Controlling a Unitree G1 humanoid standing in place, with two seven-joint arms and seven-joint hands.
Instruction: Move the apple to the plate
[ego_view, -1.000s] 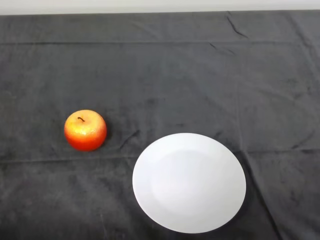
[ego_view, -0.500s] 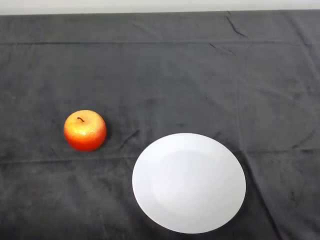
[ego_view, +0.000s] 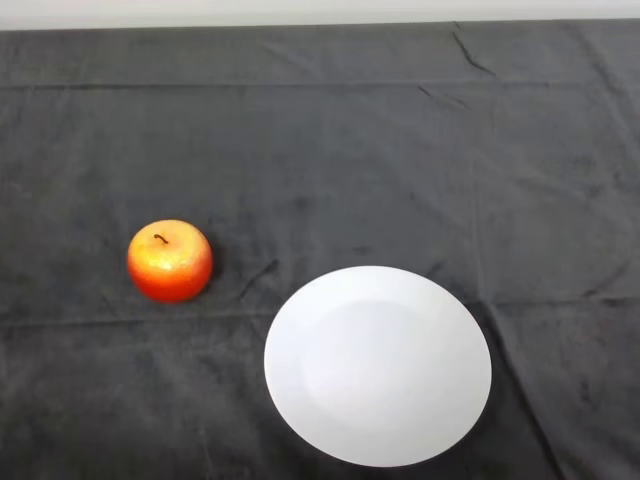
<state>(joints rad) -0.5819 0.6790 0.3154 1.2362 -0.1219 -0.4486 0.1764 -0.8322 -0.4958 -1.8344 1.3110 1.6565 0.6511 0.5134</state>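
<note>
A red and orange apple (ego_view: 170, 261) with a short dark stem stands upright on the dark cloth at the left of the head view. A white round plate (ego_view: 378, 366) lies on the cloth to the right of the apple and nearer to me, with nothing on it. A strip of cloth separates the apple from the plate.
The dark cloth (ego_view: 330, 150) covers the table and has a few creases, mostly at the far right. The table's far edge (ego_view: 320, 24) runs along the top of the view.
</note>
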